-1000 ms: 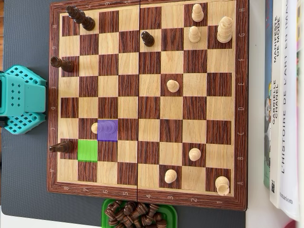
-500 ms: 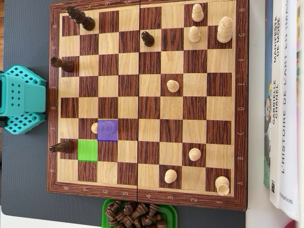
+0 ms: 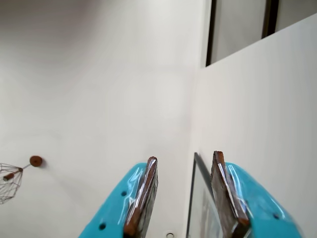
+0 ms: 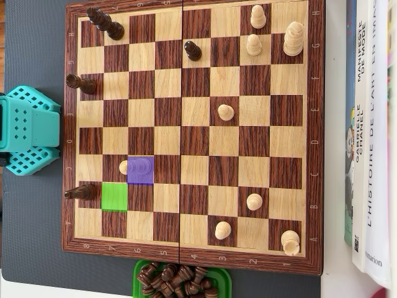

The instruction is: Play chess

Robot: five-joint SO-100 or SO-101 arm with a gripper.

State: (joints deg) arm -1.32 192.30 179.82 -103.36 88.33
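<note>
A wooden chessboard (image 4: 192,133) fills the overhead view. A light piece (image 4: 124,167) stands on a square tinted purple (image 4: 146,177); the square diagonally below-left of it is tinted green (image 4: 114,197). Dark pieces stand at top left (image 4: 102,22), top middle (image 4: 192,50) and along the left edge (image 4: 80,83) (image 4: 80,192). Light pieces are spread over the right half (image 4: 226,112) (image 4: 254,201). My gripper (image 3: 185,156) is open and empty in the wrist view, aimed at a white wall and ceiling, off the board. The teal arm (image 4: 28,130) sits left of the board.
A green tray (image 4: 139,268) with several captured dark pieces lies at the board's bottom edge. Books (image 4: 372,136) lie along the right side. The board rests on a dark grey mat (image 4: 34,236). A picture frame (image 3: 198,198) and a wire lamp (image 3: 9,179) show in the wrist view.
</note>
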